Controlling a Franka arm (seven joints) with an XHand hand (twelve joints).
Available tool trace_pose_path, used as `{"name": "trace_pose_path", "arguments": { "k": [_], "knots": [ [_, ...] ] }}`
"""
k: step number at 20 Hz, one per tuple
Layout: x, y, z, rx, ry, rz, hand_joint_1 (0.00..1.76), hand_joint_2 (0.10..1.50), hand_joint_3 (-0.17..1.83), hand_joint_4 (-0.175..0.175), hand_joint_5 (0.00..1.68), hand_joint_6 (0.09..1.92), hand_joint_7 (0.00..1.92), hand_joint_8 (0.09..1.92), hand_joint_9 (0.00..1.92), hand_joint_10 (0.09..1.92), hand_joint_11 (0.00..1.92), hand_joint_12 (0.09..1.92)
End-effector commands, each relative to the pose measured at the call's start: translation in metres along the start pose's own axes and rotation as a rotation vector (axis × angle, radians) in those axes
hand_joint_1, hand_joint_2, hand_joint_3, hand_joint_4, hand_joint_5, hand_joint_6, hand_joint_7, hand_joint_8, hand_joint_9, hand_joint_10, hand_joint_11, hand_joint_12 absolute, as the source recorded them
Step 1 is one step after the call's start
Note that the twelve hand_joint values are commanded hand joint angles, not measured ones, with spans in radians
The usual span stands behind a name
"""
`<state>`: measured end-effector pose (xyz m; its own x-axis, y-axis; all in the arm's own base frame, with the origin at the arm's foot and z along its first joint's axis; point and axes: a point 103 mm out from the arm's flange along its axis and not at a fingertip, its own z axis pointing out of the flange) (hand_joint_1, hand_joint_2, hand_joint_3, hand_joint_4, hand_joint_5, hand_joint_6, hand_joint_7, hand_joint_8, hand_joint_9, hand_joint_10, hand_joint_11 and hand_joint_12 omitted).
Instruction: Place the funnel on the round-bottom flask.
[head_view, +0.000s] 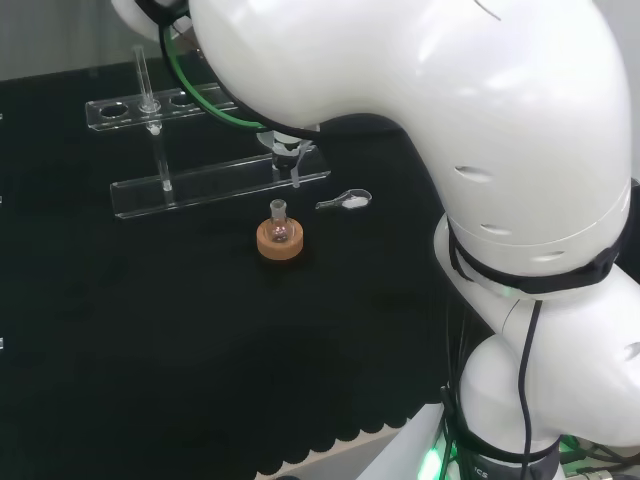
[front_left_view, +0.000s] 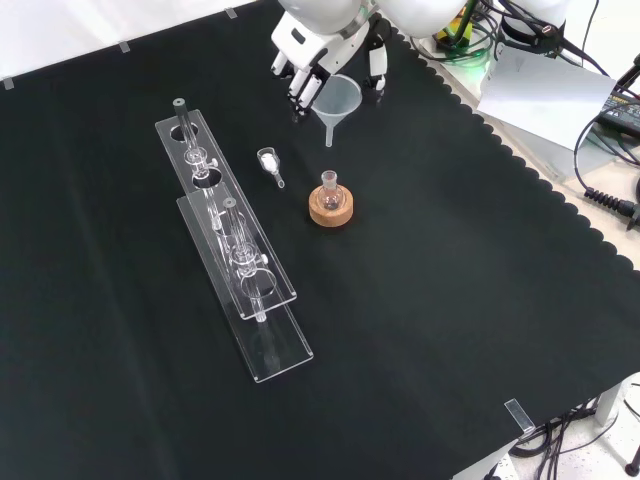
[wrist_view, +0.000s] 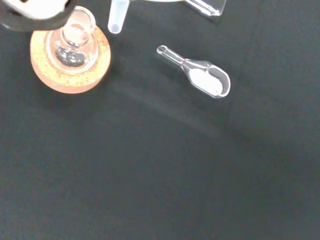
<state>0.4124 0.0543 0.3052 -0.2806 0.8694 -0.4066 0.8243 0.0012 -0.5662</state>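
So, I'm roughly midway: the funnel (front_left_view: 340, 100) is already lifted off the worktop (front_left_view: 450, 300) and carried in the robot hand (front_left_view: 318, 55), whose fingers are curled around its rim in the front view. The round-bottom flask (front_left_view: 330, 190) sits upright on its cork ring (front_left_view: 330, 208), neck open, with nothing in it yet. The funnel's stem hangs near the flask but off to one side of the neck in my wrist view. I judge aligning and lowering remain.

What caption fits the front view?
The hand holds the funnel above the round-bottom flask on its cork ring.
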Motion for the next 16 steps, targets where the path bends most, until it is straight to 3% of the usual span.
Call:
{"name": "trace_pose_path", "arguments": {
  "k": [1,16],
  "knots": [
    [0.005,0.0,-0.001,-0.001,-0.001,-0.01,0.77,0.71,0.55,0.001,0.5,0.56,0.59,0.69,1.12,0.52,0.46,1.29],
    [0.021,0.01,-0.001,-0.005,0.0,-0.043,0.77,0.71,0.55,0.001,0.5,0.57,0.59,0.69,1.12,0.52,0.46,1.29]
  ]
}}
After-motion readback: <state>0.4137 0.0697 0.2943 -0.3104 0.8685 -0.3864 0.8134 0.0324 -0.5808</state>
